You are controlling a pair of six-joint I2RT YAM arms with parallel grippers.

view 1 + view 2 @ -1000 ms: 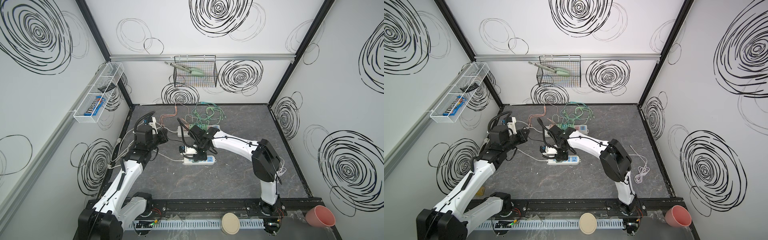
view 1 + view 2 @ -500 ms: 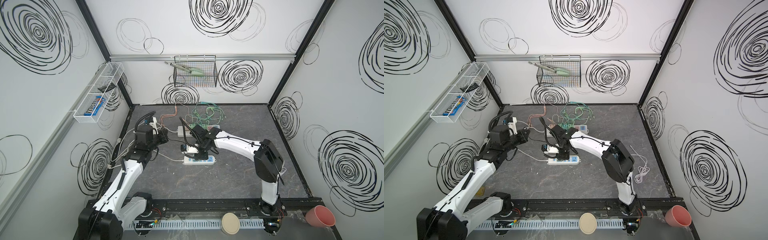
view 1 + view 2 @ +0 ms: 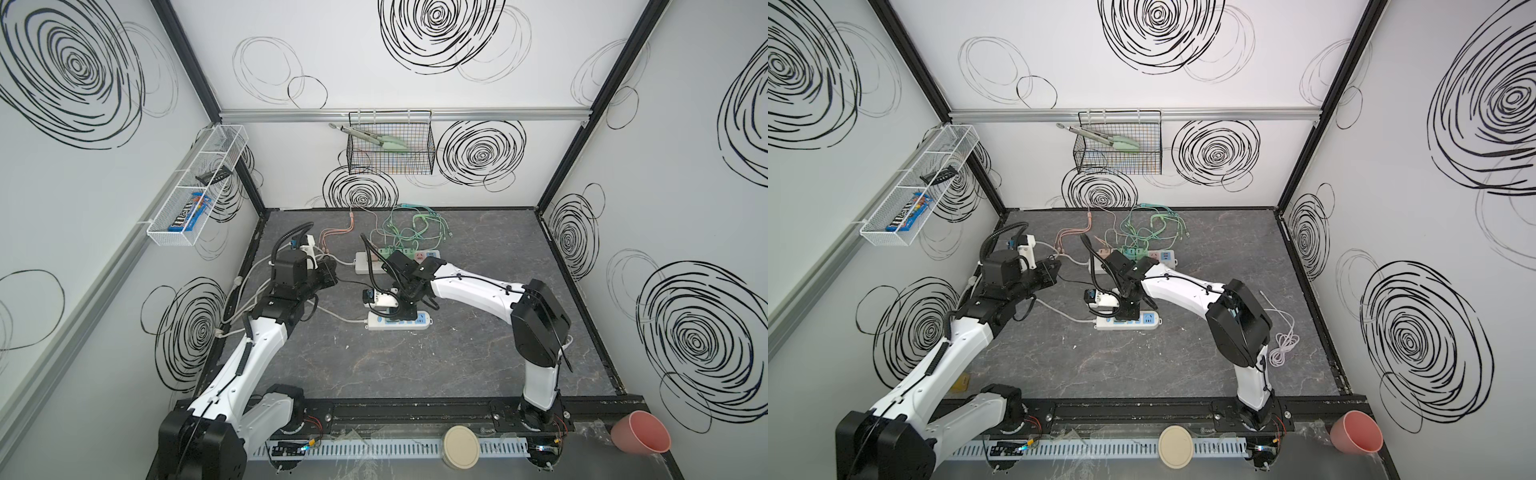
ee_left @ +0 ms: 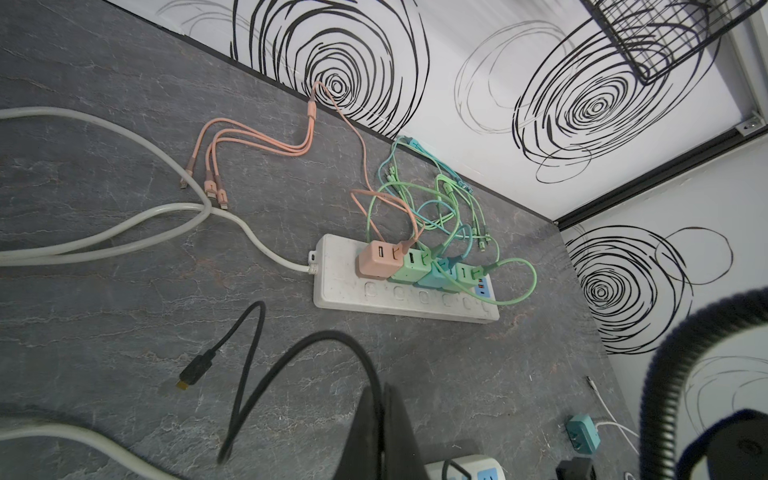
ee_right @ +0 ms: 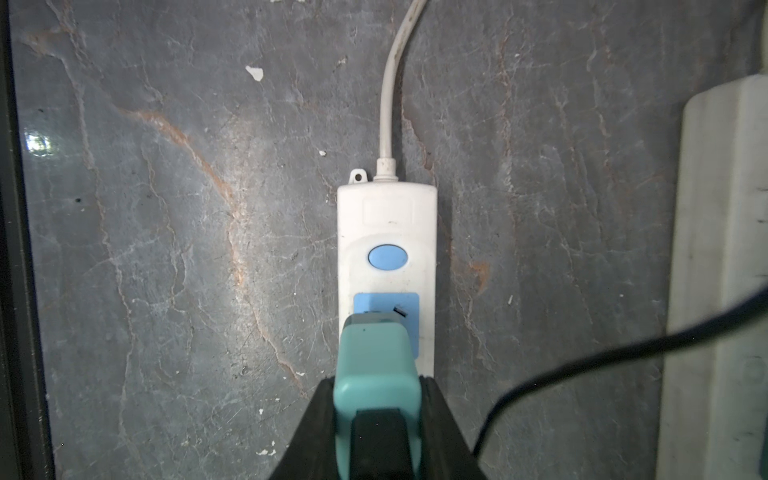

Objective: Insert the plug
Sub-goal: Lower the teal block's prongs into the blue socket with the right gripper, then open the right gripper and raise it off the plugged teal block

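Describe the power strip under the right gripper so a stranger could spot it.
On the dark stone table, near its middle, lies a small white power strip. Unlike the longer speckled strip behind it, crowded with coloured chargers, it has blue sockets and a blue oval button.

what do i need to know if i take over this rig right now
Left gripper: shut, away from the strip. A black cable runs up to its tip; I cannot tell whether it is pinched.
Right gripper: shut on the teal plug.
The plug sits over the blue socket nearest the switch of the small power strip. The prongs are hidden, so seating is unclear.
Done: plug picked up and lined up.
Left: press it home, check, release, back away.
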